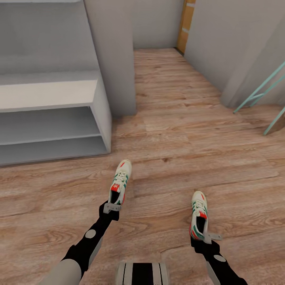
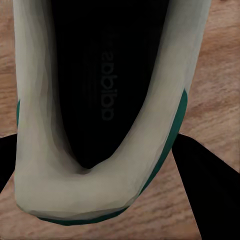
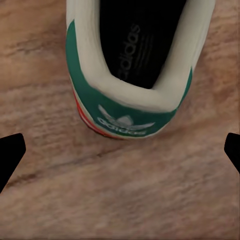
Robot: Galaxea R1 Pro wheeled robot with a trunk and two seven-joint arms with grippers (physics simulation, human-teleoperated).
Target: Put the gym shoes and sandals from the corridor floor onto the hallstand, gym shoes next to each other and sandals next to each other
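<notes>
Two cream gym shoes with green stripes are ahead of me, the right one on the corridor floor (image 1: 206, 130), the left one held up off it, toes pointing away from me. My left gripper (image 1: 112, 207) is at the heel of the left gym shoe (image 1: 120, 181); in the left wrist view its black fingers (image 2: 210, 190) press on both sides of that shoe's heel (image 2: 75, 200). My right gripper (image 1: 207, 238) stands open just behind the right gym shoe (image 1: 198, 213). That shoe's green heel (image 3: 125, 112) lies ahead of the spread fingertips (image 3: 11, 150). The hallstand (image 1: 51, 89) stands at the left. The sandals are out of view.
A grey wall pillar (image 1: 113, 55) rises beside the hallstand's right end. Teal ladder-like legs (image 1: 263, 93) lean at the far right. The corridor runs on to a wooden door frame (image 1: 185, 25). My base (image 1: 141, 273) shows at the bottom.
</notes>
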